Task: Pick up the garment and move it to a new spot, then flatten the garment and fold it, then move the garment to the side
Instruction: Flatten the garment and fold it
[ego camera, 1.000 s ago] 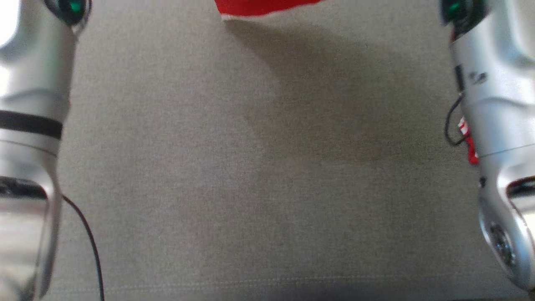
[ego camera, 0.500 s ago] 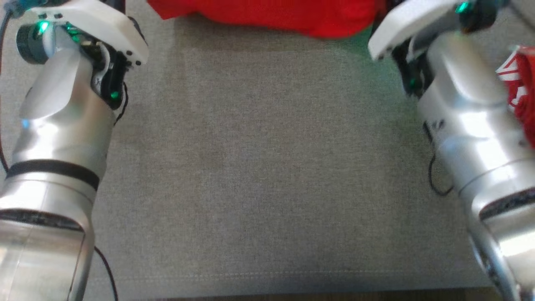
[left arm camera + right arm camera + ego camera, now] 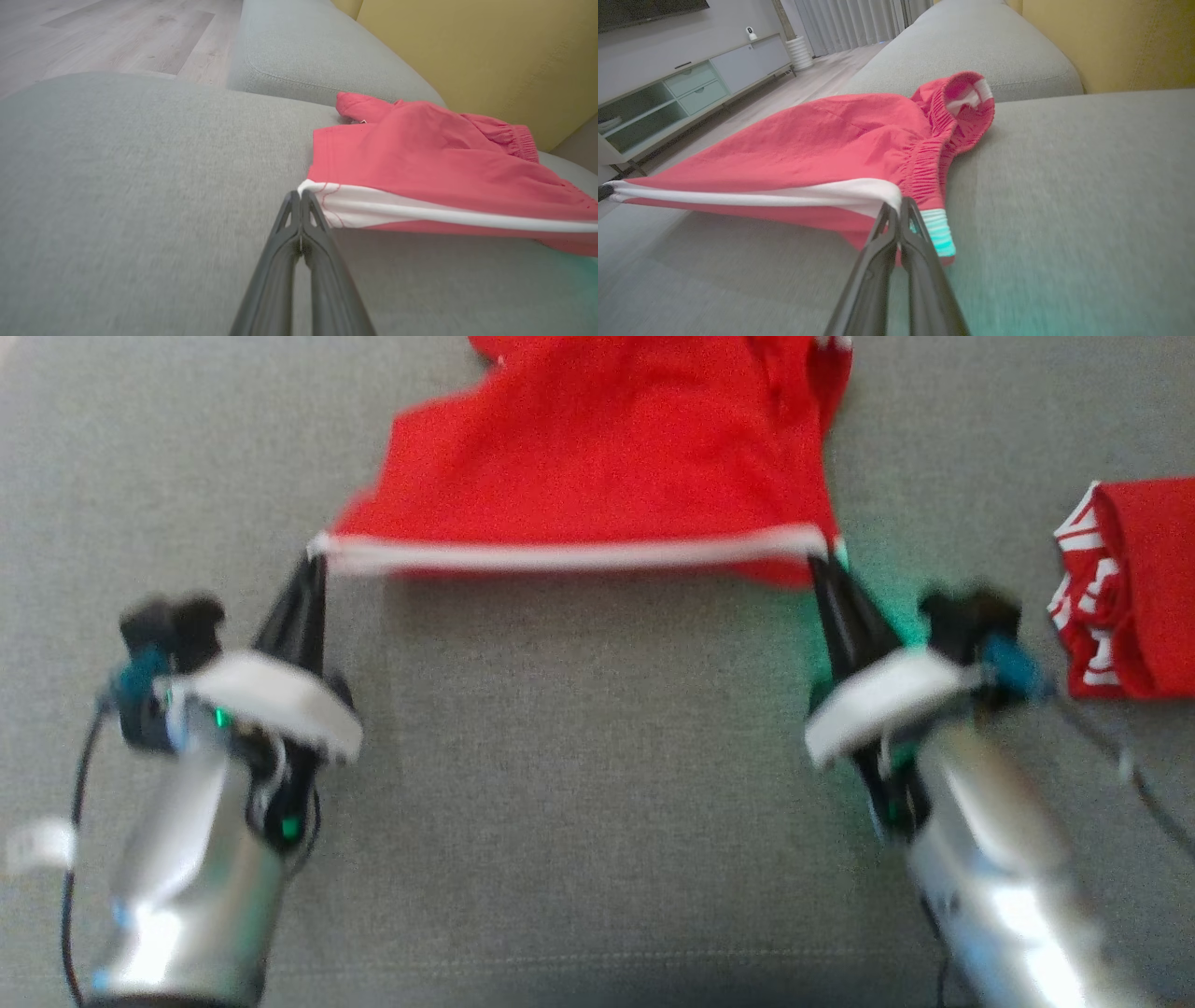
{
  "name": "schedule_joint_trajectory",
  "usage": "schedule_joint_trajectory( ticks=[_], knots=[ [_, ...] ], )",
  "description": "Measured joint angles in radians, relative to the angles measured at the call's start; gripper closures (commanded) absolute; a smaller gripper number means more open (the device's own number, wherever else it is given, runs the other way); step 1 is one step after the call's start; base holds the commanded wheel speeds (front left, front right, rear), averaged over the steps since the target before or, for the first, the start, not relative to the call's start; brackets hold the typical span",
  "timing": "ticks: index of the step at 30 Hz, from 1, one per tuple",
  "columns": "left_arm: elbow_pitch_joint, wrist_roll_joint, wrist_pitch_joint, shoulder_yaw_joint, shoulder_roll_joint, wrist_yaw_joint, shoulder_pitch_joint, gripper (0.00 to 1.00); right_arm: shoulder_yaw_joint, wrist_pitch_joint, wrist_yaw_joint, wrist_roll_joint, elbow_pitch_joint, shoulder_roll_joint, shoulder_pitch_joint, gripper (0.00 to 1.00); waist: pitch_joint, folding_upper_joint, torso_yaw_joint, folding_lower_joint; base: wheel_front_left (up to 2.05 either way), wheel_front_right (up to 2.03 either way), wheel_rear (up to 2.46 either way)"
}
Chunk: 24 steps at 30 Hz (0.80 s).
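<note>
- The garment (image 3: 597,467), a pair of red shorts with a white band (image 3: 569,555) along one edge, lies in the upper middle of the head view on the grey sofa seat (image 3: 579,803). Its near edge is lifted and stretched straight between the two grippers.
- The left gripper (image 3: 316,553) is clenched on the band's left corner. In the left wrist view both fingers press together on the white cloth.
- The right gripper (image 3: 820,553) is pinched onto the band's right corner, just beside the gathered waistband (image 3: 924,154).
- The cloth looks light, thin and limp, so it will likely sag and crease wherever it is not held. It is not fragile.
- The two corners seem the best hold, since a taut edge should let the rest drag out flat. The bunched elastic will probably resist smoothing.
- Count: one garment in hand, two grippers, and one other red-and-white piece (image 3: 1134,588).
- That other piece sits at the right edge of the head view, well apart. The blur makes it hard to judge, but it looks folded.
</note>
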Motion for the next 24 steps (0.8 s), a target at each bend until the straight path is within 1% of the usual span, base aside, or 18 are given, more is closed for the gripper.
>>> schedule_joint_trajectory(
  ticks=[3, 7, 12, 15, 19, 21, 24],
  knots=[
    [-0.119, 0.011, 0.000, 0.014, 0.007, 0.019, 0.140, 1.00, -0.042, 0.009, 0.000, -0.021, -0.117, 0.006, 0.169, 1.00, -0.039, 0.0000, 0.002, 0.0000, 0.00, 0.00, 0.00],
    [-0.275, 0.018, 0.004, 0.022, 0.020, 0.056, 0.319, 1.00, -0.098, 0.090, 0.000, -0.045, -0.340, 0.021, 0.374, 1.00, -0.090, 0.0000, 0.005, 0.0000, 0.00, 0.00, 0.00],
    [-0.507, 0.012, 0.080, 0.031, 0.049, 0.136, 0.534, 1.00, -0.137, 0.233, 0.000, -0.052, -0.633, 0.024, 0.618, 1.00, -0.144, 0.0000, 0.002, 0.0000, 0.00, 0.00, 0.00],
    [-0.645, 0.006, 0.136, 0.033, 0.066, 0.181, 0.634, 1.00, -0.155, 0.308, 0.000, -0.057, -0.768, 0.025, 0.732, 1.00, -0.161, 0.0000, 0.002, 0.0000, 0.00, 0.00, 0.00],
    [-0.787, 0.006, 0.196, 0.042, 0.086, 0.228, 0.715, 1.00, -0.170, 0.379, 0.000, -0.059, -0.881, 0.025, 0.819, 1.00, -0.174, 0.0000, 0.003, 0.0000, 0.00, 0.00, 0.00],
    [-0.834, 0.006, 0.212, 0.050, 0.098, 0.238, 0.738, 1.00, -0.173, 0.403, 0.000, -0.058, -0.918, 0.026, 0.842, 1.00, -0.176, 0.0000, 0.001, 0.0000, 0.00, 0.00, 0.00],
    [-0.868, 0.006, 0.227, 0.059, 0.109, 0.242, 0.745, 1.00, -0.176, 0.422, 0.000, -0.055, -0.938, 0.027, 0.855, 1.00, -0.179, 0.0000, -0.004, 0.0000, 0.00, 0.00, 0.00]
  ],
)
